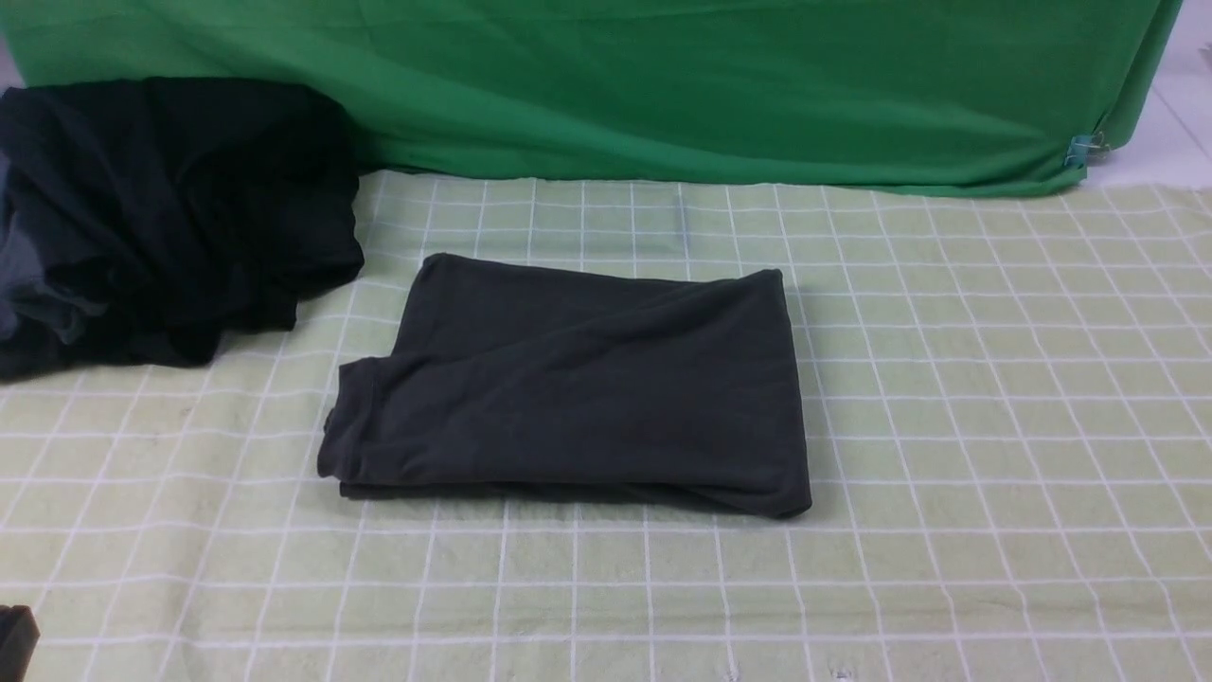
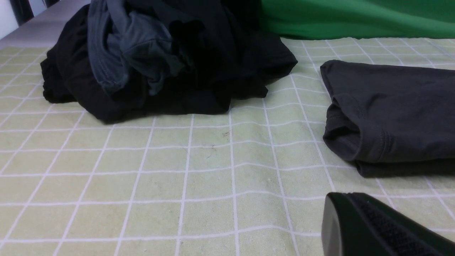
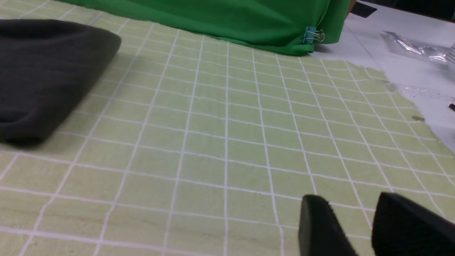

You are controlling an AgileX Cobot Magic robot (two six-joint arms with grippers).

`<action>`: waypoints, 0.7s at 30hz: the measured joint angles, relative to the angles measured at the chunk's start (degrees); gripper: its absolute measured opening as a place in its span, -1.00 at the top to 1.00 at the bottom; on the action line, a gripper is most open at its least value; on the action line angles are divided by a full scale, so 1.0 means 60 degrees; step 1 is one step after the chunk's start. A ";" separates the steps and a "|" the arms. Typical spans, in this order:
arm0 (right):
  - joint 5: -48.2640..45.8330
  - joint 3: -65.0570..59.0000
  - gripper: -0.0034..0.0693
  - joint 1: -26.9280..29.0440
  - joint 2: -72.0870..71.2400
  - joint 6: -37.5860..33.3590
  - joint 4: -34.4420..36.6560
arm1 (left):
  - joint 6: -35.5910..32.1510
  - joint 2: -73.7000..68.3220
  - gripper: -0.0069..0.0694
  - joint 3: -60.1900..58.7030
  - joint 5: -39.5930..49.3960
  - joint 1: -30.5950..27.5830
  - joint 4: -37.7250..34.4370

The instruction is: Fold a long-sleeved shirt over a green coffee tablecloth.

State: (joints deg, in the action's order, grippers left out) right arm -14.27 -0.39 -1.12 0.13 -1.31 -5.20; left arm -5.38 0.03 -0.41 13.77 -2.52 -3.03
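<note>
Nearest the robot, the left gripper (image 2: 373, 227) shows in its wrist view as 1 dark padded mass low over the green coffee tablecloth (image 1: 947, 426); its jaws are closed and hold nothing. In the front view only a black corner of it peeks in at the near left edge. The right gripper (image 3: 355, 227) hangs just above the checked cloth too, its 2 black fingers (image 3: 320, 227) parted by a narrow gap with bare cloth showing between them, so the jaws stand slightly open and empty.

Farther out, near the middle of the cloth, lies the long-sleeved shirt (image 1: 578, 379), folded into a flat charcoal rectangle. Its long axis runs left to right across the worktop. The far edge is a smooth fold; the near edge shows stacked layers. The left end is stepped, with a hemmed layer curling over, while the right end is a rounded fold. Both grippers are apart from it, 1 on each side.

Beyond the shirt's left end, not touching it, sits a heap of dark garments (image 1: 161, 218), black with grey folds. At the back, a plain emerald cloth (image 1: 663, 85) hangs along the far edge, held at its right corner by a binder clip (image 1: 1084, 149).
</note>
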 joint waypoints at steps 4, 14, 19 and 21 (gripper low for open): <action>0.0010 0.0000 0.26 0.0000 0.0000 0.0012 0.0000 | 0.0000 0.0000 0.81 0.0000 0.0000 0.0000 0.0000; 0.0010 0.0000 0.25 0.0000 0.0000 0.0021 0.0000 | 0.0000 0.0000 0.81 0.0000 0.0000 0.0000 0.0000; 0.0010 0.0000 0.25 0.0000 0.0000 0.0021 0.0000 | 0.0000 0.0000 0.81 0.0000 0.0000 0.0000 0.0000; 0.0010 0.0000 0.25 0.0000 0.0000 0.0021 0.0000 | 0.0000 0.0000 0.81 0.0000 0.0000 0.0000 0.0000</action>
State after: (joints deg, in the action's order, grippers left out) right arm -14.21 -0.39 -1.12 0.13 -1.18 -5.20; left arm -5.38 0.03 -0.41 13.77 -2.52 -3.03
